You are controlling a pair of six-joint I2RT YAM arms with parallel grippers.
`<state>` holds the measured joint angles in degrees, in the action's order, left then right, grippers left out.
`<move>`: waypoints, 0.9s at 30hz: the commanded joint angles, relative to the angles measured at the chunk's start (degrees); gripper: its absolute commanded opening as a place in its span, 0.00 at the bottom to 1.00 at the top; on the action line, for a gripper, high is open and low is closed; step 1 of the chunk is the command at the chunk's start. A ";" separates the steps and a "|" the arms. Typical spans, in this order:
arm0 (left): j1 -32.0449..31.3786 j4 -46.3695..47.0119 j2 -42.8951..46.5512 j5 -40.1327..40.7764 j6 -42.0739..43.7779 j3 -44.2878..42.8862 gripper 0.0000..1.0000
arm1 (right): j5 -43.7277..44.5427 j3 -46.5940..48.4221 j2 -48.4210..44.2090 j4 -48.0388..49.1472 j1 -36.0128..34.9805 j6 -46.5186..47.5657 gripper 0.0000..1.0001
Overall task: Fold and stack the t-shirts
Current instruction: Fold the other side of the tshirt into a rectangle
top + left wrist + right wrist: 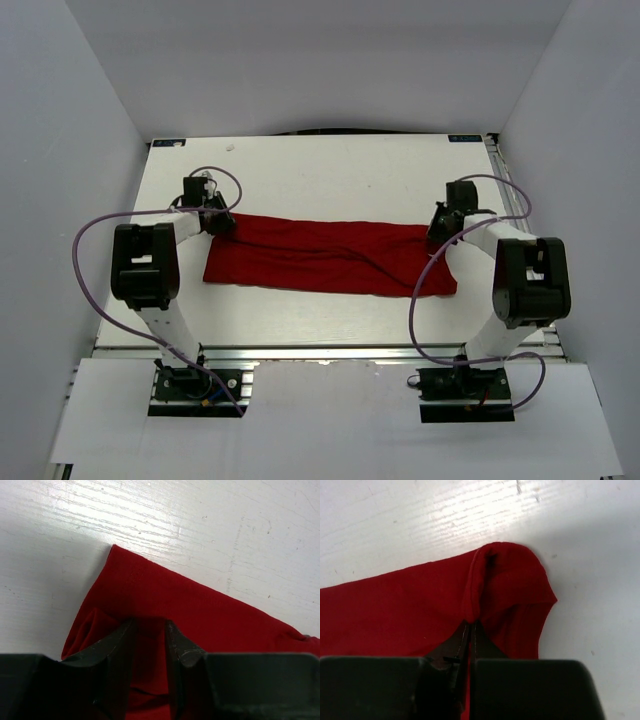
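A bright red t-shirt (330, 255) lies folded into a long band across the middle of the white table. My left gripper (222, 222) is down at the band's far left corner. In the left wrist view its jaws (150, 625) stand apart over the red cloth (175, 595), which lies creased between them, and the corner is a little ahead. My right gripper (440, 232) is at the far right end. In the right wrist view it (471, 622) is shut on a raised ridge of the t-shirt (395, 610), just behind the rounded folded corner.
The white table (330, 170) is boxed in by pale walls on the left, back and right. Purple cables loop from both arms. A metal rail runs along the near edge by the arm bases.
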<state>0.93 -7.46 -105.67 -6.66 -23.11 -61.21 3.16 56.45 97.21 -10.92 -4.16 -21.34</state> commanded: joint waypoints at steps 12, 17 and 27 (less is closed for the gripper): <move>-0.05 0.43 1.86 0.25 0.70 0.22 0.40 | 7.04 3.31 -2.38 -0.86 0.47 0.59 0.22; -0.05 -1.85 6.70 0.68 0.79 -2.42 0.44 | 8.79 8.41 -6.41 -7.00 0.47 1.74 0.52; -0.05 -10.98 12.94 8.22 1.40 -7.78 0.53 | -0.85 3.25 -19.85 -9.05 -0.14 3.23 0.52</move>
<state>0.91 -14.06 -95.92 -2.66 -22.81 -67.57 8.12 62.28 80.64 -20.43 -4.10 -19.57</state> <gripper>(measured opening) 0.535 0.545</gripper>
